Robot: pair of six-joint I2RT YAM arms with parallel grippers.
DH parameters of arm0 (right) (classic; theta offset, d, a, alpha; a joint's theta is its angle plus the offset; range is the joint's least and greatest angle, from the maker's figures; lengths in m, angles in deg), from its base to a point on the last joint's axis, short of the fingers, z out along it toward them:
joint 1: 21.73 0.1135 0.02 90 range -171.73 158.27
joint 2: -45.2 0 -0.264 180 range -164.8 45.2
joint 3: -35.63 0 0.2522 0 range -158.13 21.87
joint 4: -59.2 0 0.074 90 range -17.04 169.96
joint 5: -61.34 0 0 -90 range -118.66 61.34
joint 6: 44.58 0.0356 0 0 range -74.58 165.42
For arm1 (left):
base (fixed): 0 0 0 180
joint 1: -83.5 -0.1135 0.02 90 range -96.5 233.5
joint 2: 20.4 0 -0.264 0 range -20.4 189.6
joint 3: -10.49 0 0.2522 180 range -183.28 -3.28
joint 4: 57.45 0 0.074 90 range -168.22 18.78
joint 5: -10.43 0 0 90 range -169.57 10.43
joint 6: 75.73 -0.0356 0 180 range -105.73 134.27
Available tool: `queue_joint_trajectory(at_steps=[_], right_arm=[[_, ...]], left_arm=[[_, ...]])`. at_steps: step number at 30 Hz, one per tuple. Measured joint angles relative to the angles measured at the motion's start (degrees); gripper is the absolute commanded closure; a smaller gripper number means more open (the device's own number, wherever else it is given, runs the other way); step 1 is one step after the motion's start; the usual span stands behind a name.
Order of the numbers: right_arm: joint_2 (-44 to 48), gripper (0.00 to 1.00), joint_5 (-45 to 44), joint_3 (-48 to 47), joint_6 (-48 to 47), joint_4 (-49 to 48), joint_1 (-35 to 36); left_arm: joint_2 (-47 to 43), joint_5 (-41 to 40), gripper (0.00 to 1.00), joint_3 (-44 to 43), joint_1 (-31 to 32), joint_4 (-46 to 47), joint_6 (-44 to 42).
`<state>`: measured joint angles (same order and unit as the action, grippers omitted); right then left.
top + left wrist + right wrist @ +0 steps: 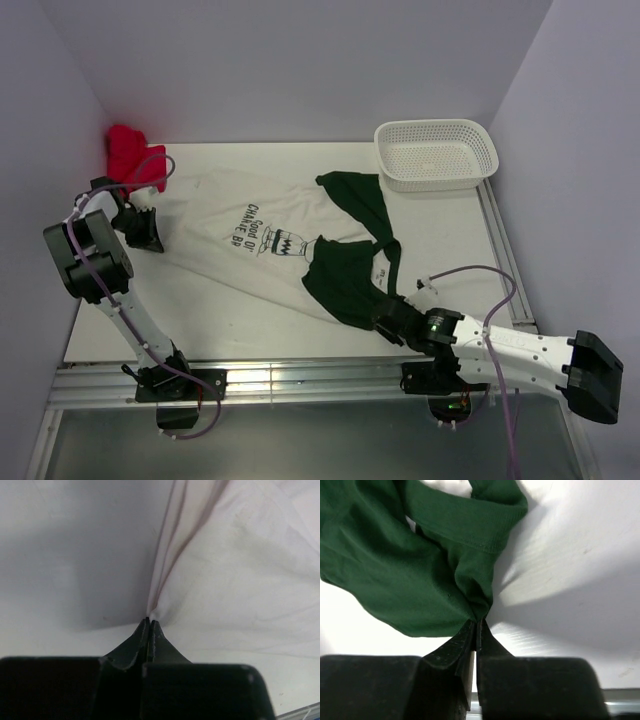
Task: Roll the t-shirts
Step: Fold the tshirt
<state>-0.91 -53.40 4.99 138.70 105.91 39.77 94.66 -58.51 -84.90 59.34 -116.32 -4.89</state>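
Left gripper (150,624): jaws pinched tight on an edge fold of the off-white t-shirt (240,580), probably to pull it flat. Right gripper (477,624): jaws closed on a bunched edge of the same shirt's green part, likely to pull it flat too. The shirt lies mid-table (220,330), not rolled. White basket (436,153) at the far right corner.

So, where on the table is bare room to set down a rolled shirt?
Bare: near-left strip beside the white shirt; right side between its green part and basket. Crowded: the middle, where the shirt lies, and the far-left corner by the red cloth.
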Motion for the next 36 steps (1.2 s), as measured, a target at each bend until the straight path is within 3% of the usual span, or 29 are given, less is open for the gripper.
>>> queue_joint_trajectory(at_steps=[8, 13, 20, 24, 25, 27, 28, 31, 36], right_arm=[[0.74, 1.0, 0.11, -9.75, -9.44, 10.8, -10.91], [0.35, 1.0, 0.11, -15.78, -12.15, 18.62, -11.61], [2.97, 1.0, 4.04, -15.65, -13.05, 24.85, -8.83], [1.88, 0.91, 6.01, -15.63, -13.03, 26.53, -6.25], [0.68, 0.84, 6.4, -15.56, -13.03, 26.6, -5.7], [-1.68, 0.78, 7.21, -15.13, -13.25, 26.47, -4.76], [-2.4, 0.71, 7.56, -14.71, -13.42, 26.27, -4.44], [-3.74, 0.57, 8.85, -12.28, -13.62, 26.1, -3.89], [0.66, 0.45, 9.31, -11.17, -13.49, 26.53, -3.87]], left_arm=[[-9.77, -4.28, 1.0, 7.02, -0.74, -3.39, -7.04], [-15.23, -5.81, 1.0, 13.05, -4.83, -5.79, -12.52], [-20.59, -7.8, 0.96, 22.8, -10.23, -7.61, -20.2], [-22.64, -9.18, 0.78, 26.4, -11.04, -7.41, -23.69], [-22.91, -9.6, 0.67, 26.67, -11.15, -7.41, -24.5], [-23.21, -10.14, 0.58, 26.71, -11.61, -7.28, -25.81], [-23.21, -10.32, 0.48, 26.71, -11.93, -7.23, -26.29], [-23.21, -10.49, 0.39, 26.51, -13.31, -7.58, -27.61], [-22.58, -10.45, 0.37, 21.99, -15.93, -10.71, -29.73]])
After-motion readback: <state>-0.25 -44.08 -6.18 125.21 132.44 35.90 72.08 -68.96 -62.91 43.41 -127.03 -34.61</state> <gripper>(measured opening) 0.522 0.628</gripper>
